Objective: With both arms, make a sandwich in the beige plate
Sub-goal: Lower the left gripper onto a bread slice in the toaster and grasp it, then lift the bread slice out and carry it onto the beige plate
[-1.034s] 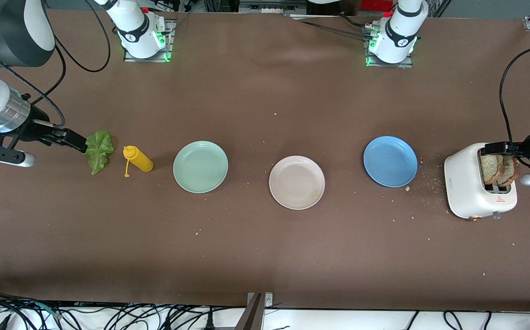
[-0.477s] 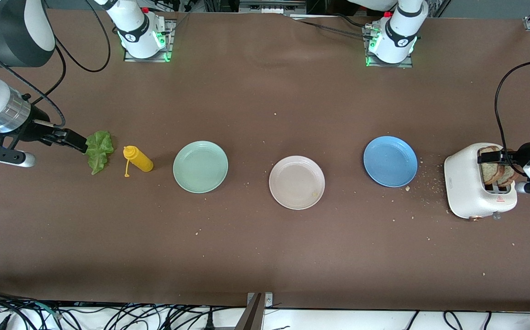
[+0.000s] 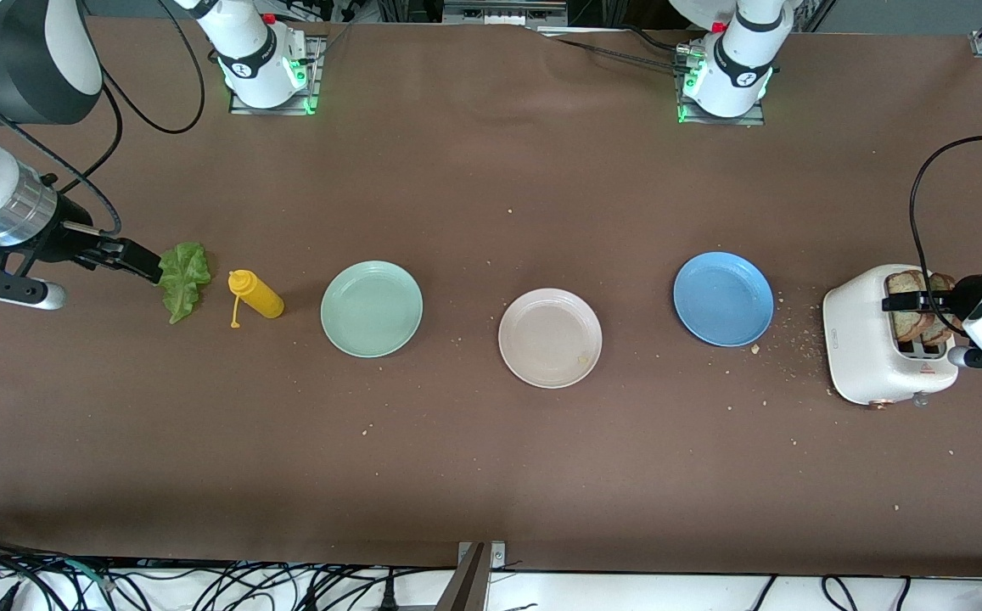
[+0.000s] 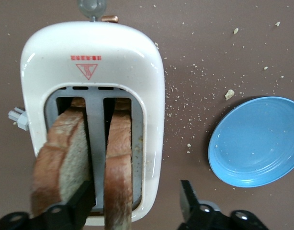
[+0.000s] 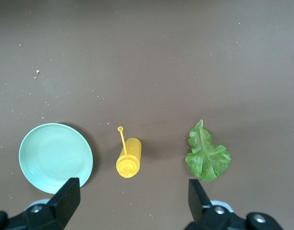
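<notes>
- Once lowered onto the toaster (image 3: 860, 348), straddles one toast slice (image 4: 119, 158) with left gripper (image 4: 136, 196) jaws spread; pinch likely next.
- Waits over lettuce (image 3: 182, 276), right gripper (image 5: 133, 188) jaws spread, unmoved.
- Leaves beige plate (image 3: 541, 339) bare, well apart from toaster.

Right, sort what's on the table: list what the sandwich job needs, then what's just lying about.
Needed:
round pale beige plate
two brown toast slices in the white toaster
ruffled green lettuce leaf
left gripper, over the toaster
right gripper, over the lettuce

Lying about:
mint-green plate
blue plate
yellow squeeze bottle
</notes>
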Tool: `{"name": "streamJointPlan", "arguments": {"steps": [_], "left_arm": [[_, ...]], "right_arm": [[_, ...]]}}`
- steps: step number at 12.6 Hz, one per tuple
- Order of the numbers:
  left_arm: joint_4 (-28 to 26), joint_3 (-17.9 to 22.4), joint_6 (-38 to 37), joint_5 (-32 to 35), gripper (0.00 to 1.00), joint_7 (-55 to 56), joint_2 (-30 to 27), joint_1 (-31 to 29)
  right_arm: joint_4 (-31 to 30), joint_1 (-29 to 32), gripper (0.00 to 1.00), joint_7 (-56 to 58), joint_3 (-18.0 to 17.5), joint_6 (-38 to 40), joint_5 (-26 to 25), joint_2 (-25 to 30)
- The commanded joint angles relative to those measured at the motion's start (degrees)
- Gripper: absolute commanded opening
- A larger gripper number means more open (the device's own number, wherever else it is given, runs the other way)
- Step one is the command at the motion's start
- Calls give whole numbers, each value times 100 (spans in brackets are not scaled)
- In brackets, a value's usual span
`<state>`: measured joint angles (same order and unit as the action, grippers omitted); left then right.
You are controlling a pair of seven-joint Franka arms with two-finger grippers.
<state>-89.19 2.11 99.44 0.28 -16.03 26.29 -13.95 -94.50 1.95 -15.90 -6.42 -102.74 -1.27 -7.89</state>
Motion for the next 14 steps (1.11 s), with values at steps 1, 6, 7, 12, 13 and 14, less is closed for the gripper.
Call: {"name": "streamJointPlan", "arguments": {"steps": [1,6,7,12,13,14], "left_arm": [[-11,-62,-21,139,0,-93,-37,-64],[234,-115,-239,165,0,-93,-203,6],[374,-132,-371,165,0,-241,-238,6],[1516,-167,-1618,104,0,-471,-265,102],[1658,-228,-1803,60,0,-471,-265,198],[1668,-394,-1883,-97,0,-471,-265,260]], "right_arm": [[-78,16,100,-1,-26,-18,-31,68],[-78,16,100,-1,-26,-36,-31,59],[-78,16,100,-1,-26,-45,-31,51],[-78,16,100,-1,-26,-71,-31,16],[-78,16,100,-1,-26,-71,-31,16],[-69,16,100,-1,-26,-71,-31,16]]}}
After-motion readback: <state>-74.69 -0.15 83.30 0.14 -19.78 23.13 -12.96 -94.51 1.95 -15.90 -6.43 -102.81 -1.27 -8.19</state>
